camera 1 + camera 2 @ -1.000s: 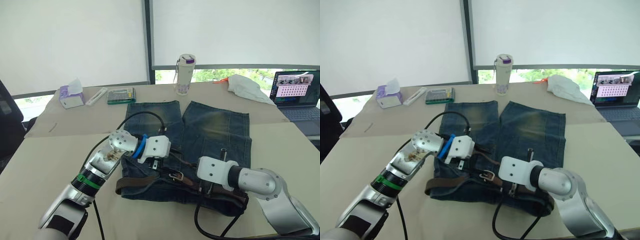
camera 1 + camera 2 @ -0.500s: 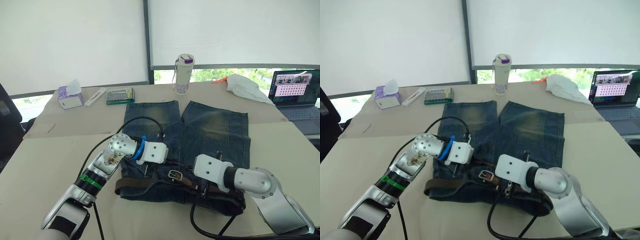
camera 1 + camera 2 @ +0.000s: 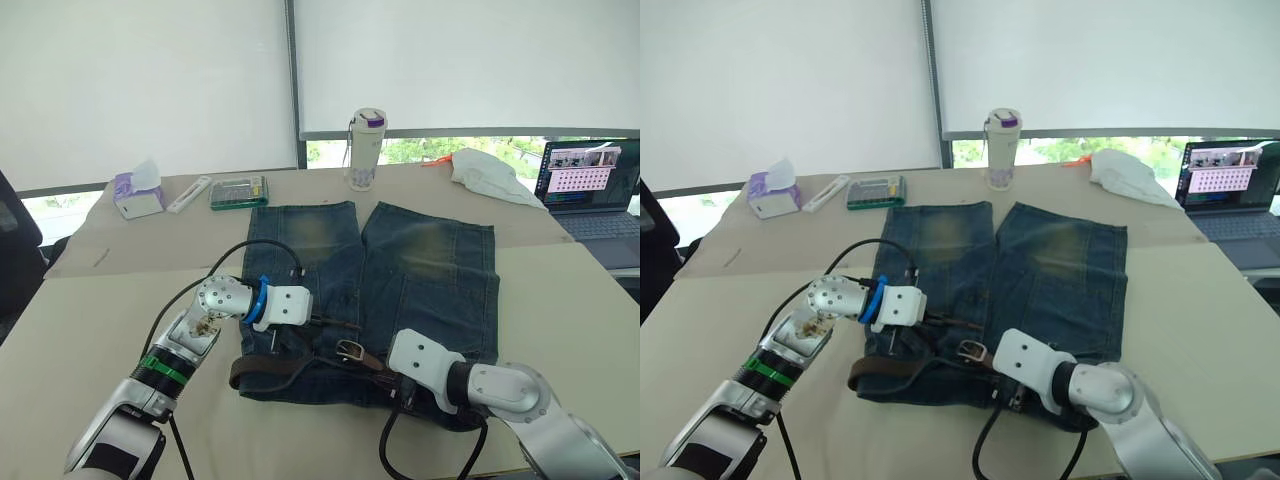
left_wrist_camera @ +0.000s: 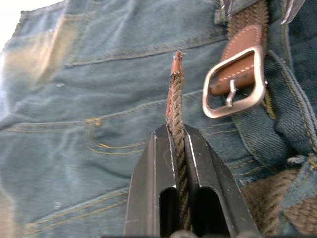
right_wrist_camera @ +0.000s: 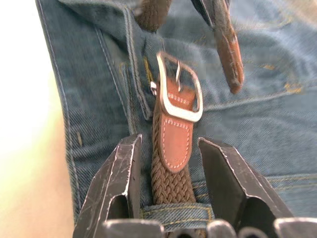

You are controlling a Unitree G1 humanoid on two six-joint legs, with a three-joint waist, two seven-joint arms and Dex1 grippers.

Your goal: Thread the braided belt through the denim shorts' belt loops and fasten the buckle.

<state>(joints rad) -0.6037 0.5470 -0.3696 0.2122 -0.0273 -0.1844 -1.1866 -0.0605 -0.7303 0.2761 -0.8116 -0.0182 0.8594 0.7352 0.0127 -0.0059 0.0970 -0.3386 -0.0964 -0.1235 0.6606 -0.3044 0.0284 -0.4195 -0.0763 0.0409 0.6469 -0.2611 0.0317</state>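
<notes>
The denim shorts lie flat on the table, waistband nearest me. The braided belt runs along the waistband, with its silver buckle near the middle. My left gripper is shut on the belt's leather-tipped free end, holding it on edge just left of the buckle. My right gripper stands open, one finger on each side of the strap's buckle end without pinching it. There the strap passes under a belt loop close to the fingers. In the head views the right gripper sits at the waistband's near edge.
At the table's far side stand a bottle, a green box, a tissue box and a crumpled white cloth. A laptop is open at the far right. Black cables trail from both wrists over the shorts.
My left gripper closed on the belt's free end and drew it left. My right gripper opened off the buckle end and slid back toward the table's near edge.
</notes>
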